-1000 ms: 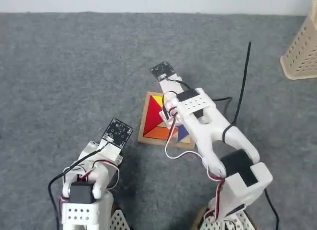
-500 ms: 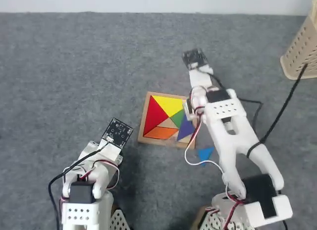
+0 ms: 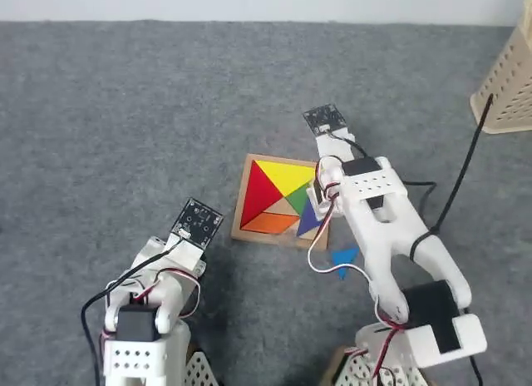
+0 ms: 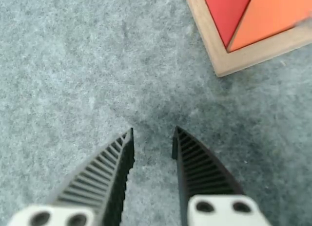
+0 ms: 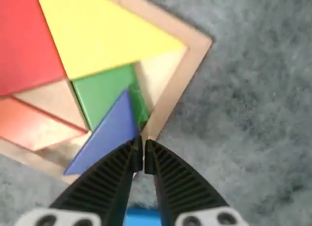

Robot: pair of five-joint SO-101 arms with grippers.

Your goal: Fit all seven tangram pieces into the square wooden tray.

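The right gripper (image 5: 143,145) has its fingers together with only a thin slit between them. Its tips rest at the right edge of the square wooden tray (image 3: 239,207), in the centre of the high view, touching one end of the purple piece (image 5: 105,138). This piece seems not fully seated: it lies slanted, with one corner against the green piece (image 5: 105,92), and bare wood shows beside it.

I judge the step in hand to be nudging it flat. For this, the push should be short and low, directed into the tray and not downward on the rim, so that the tray does not slide on the table.

The blue triangle (image 3: 344,258) waits on the table, lower right of the tray. The left gripper (image 4: 152,136) hangs with fingers apart, above bare table near the tray's corner.
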